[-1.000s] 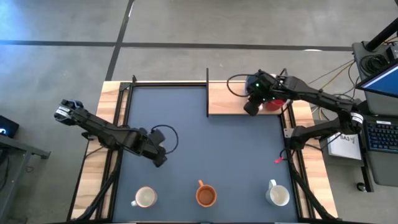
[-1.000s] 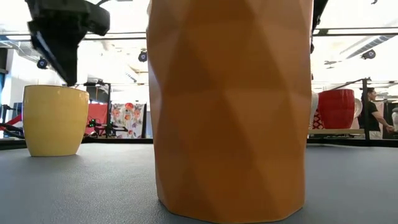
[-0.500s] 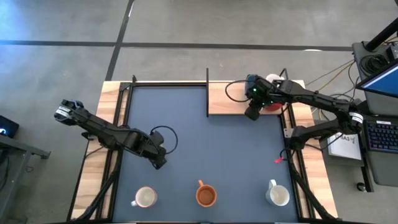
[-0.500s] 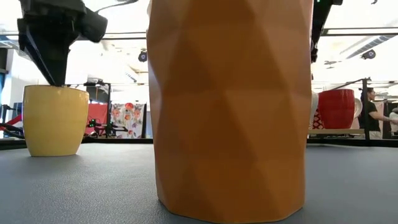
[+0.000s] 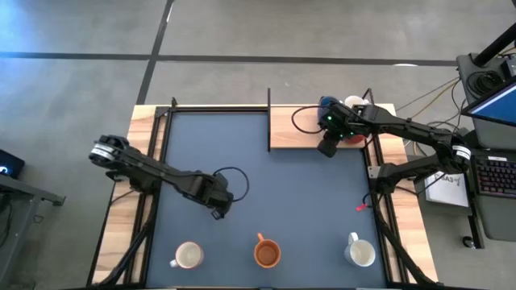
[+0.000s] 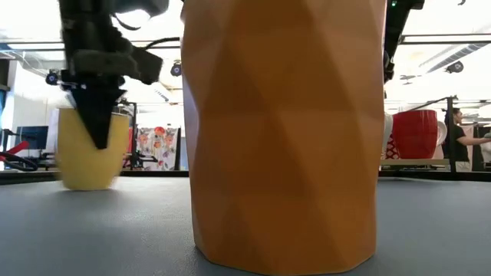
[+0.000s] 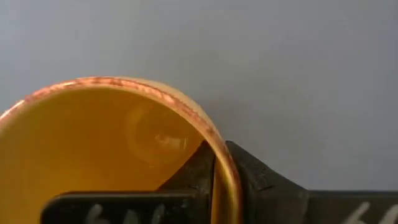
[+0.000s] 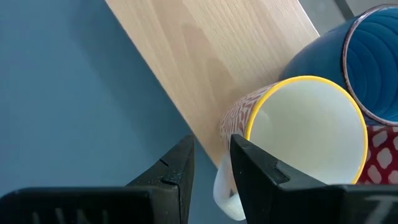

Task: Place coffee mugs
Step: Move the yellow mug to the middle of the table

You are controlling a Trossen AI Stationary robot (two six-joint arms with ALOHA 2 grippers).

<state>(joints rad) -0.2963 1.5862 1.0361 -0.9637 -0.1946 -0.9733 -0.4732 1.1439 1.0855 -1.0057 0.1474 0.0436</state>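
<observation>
A yellow mug stands on the dark mat at mid-left; in the high view my arm hides it. My left gripper is shut on its rim. On the wooden shelf at the far right stand a patterned, yellow-rimmed mug, a blue mug and a red mug. My right gripper is open at the shelf's near edge. The patterned mug's white handle lies between its fingers. My left gripper has the yellow mug's wall at the rim, one finger inside the mug and one outside. The fingers point down from above. The mug stands upright with its base on the mat. Whether my right gripper touches the white handle, I cannot tell.
Along the near edge stand a cream mug, an orange-brown faceted mug and a white mug. A dark upright divider stands at the shelf's left end. The middle of the mat is bare.
My left gripper has gone down over the yellow mug's rim and toward the table's right edge. The mug has slid a little to the right along the mat, still upright. My right gripper has come down a little and slightly toward the near side.
</observation>
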